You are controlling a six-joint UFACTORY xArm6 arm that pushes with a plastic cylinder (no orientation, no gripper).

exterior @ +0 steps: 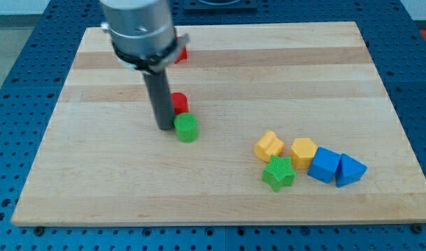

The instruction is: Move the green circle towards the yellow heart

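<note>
The green circle [187, 128] lies left of the board's middle. My tip [164, 128] stands just to its left, touching or nearly touching it. The yellow heart [270, 146] lies to the right and a little lower, with open board between it and the green circle. A red block [180, 104] sits just above the green circle, partly hidden behind the rod.
A yellow hexagon-like block [304, 152] sits right of the heart. A green star [279, 173] lies below them. Two blue blocks [325, 165] [349, 169] lie further right. Another red block [181, 53] shows near the view's top, behind the arm. The wooden board [219, 202] has blue pegboard around it.
</note>
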